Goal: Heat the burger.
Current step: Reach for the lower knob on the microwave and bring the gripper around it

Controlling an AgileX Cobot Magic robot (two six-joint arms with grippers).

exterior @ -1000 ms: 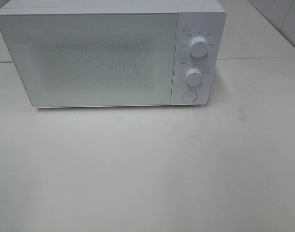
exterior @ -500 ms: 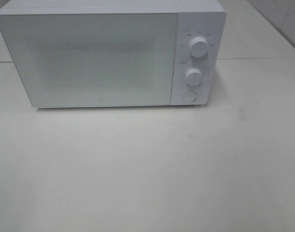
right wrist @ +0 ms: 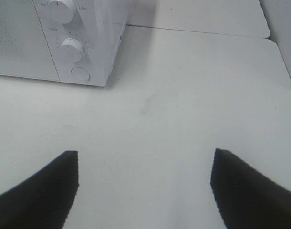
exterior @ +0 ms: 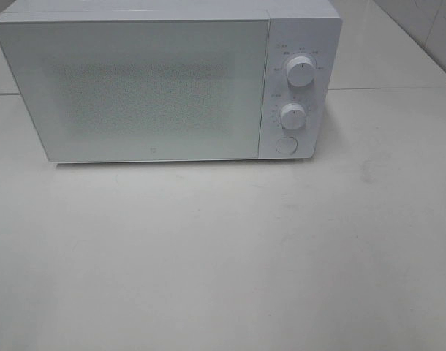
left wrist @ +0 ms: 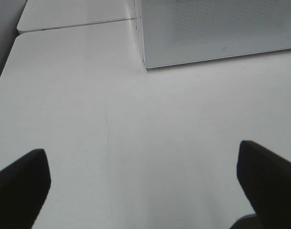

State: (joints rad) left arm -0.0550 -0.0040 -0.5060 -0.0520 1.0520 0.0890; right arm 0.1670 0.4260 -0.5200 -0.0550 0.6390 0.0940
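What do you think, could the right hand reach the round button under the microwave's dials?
Probably yes. The right hand is open and empty, the round button faces it on the microwave front, and only bare table lies between.

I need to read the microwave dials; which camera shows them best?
Exterior high: upper dial and lower dial face it squarely. Right wrist catches them aslant, the upper cropped. Left wrist shows only the door.
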